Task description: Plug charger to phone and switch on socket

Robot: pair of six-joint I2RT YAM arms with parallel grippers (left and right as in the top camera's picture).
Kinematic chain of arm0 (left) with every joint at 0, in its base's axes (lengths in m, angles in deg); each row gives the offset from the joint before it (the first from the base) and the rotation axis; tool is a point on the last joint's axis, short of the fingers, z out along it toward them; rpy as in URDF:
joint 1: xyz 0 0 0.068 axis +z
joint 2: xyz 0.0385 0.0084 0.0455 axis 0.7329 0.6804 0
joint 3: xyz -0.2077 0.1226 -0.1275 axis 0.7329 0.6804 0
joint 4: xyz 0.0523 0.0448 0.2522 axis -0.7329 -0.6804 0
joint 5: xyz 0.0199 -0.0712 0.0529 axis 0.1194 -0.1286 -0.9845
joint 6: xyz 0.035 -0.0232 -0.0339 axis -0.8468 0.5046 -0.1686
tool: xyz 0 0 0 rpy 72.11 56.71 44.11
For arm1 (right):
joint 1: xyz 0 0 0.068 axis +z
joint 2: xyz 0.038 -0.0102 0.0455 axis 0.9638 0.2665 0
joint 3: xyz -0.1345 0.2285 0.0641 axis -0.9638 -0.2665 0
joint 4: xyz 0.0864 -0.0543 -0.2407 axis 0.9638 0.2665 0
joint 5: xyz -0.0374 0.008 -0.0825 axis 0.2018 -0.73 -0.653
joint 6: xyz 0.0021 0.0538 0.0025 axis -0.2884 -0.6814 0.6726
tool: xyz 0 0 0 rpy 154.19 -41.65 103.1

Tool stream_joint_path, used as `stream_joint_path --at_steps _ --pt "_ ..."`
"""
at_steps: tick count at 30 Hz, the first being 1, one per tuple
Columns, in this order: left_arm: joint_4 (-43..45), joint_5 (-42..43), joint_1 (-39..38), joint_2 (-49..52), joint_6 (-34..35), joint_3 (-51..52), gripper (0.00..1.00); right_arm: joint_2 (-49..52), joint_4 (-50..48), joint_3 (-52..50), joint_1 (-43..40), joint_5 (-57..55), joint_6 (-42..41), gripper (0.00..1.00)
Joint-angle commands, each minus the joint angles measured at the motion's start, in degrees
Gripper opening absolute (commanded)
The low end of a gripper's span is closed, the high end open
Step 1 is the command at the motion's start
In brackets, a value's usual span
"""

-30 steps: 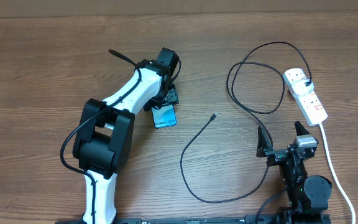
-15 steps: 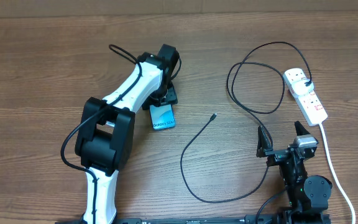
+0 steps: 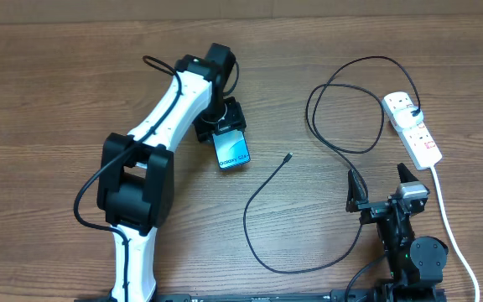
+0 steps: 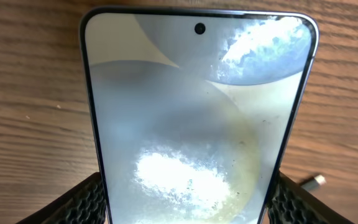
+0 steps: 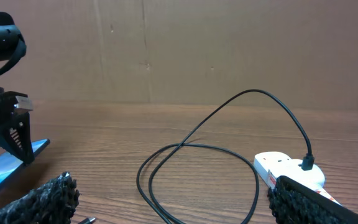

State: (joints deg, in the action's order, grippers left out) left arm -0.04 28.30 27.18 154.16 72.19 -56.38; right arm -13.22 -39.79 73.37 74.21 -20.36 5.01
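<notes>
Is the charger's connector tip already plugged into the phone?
No, the charger's connector tip lies bare on the table, apart from the phone between the left fingers.

The phone (image 3: pixel 231 149), screen lit blue, sat angled left of centre. The black charger (image 3: pixel 246 220) looped from centre to upper right, plugged into the white 2-outlet socket (image 3: pixel 412 127) at right.

— Any writing you can make out from there?
— I see dark lettering on the phone (image 3: pixel 231 149) and a red label on the socket (image 3: pixel 412 128). The phone says Galaxy S24, but the label is too small for me to read.
</notes>
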Motion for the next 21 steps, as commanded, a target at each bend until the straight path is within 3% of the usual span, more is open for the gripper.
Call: stream_joint_path --at_steps 1,7,21 --pt "-0.74 8.37 1.73 0.04 -0.13 -1.81 0.67 -0.68 -0.2 -0.57 0.33 -0.76 0.24 1.0" --pt "-1.27 19.85 4.44 0.07 -0.15 -1.81 0.67 -0.68 -0.2 -0.57 0.33 -0.76 0.24 1.0" --pt "-0.2 57.02 11.28 0.04 -4.57 -1.81 0.68 -0.68 -0.2 -0.57 0.33 -0.76 0.24 1.0"
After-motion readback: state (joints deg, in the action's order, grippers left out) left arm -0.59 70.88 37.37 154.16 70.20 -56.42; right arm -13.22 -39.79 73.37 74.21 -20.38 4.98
